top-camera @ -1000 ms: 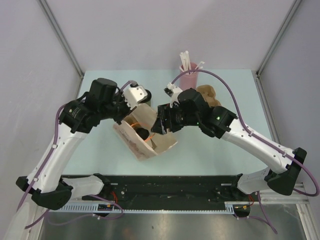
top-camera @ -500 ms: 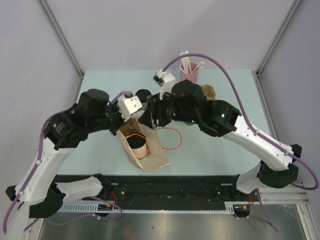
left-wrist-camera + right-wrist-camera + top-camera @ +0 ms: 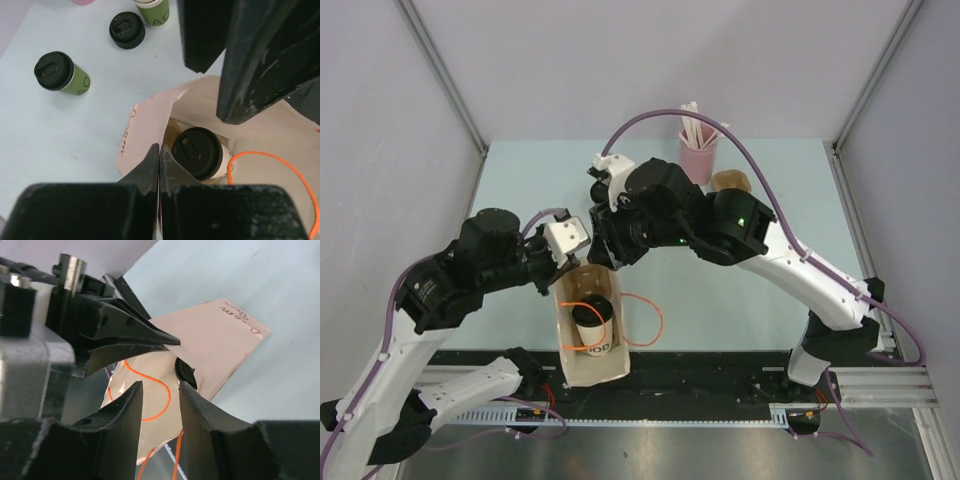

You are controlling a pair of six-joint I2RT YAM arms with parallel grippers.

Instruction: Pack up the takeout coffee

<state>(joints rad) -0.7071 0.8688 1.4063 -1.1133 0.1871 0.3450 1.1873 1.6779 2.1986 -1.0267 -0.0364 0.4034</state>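
L gripper: fingertips pressed tight together, pinching the rim flap of the paper bag. It held that edge a sec ago too, but the arm has drawn back toward the near edge and taken the bag along.

R gripper: jaws apart w/ a modest gap, narrower than a sec ago, and nothing visibly clamped between them. It has lifted out of the bag mouth and now hovers just above and behind it; the R arm has swung toward the rear left.

So what's new:
- The bag no longer lies slanted mid-table. It stands mouth-up near the front edge of the table.
- The white cup, black lid on, sits upright inside at the bottom, lettering showing in the top view.
- The orange handle has flopped out over the bag's right side.

We read that as cup no. 1 packed and let go, i.e. roughly halfway.

Further out, per the L wrist cam, a lidded green cup stands on the table well apart from the bag. Beyond it sit a black lid (cup under it or not, can't tell) and a second green cup, cut off by the frame. The top view hides all but one black lid under the R arm. The pink cup of straws is at the rear, not ours to pack.

Next, prob. the R arm goes back down to the bag's mouth while the L keeps it open.
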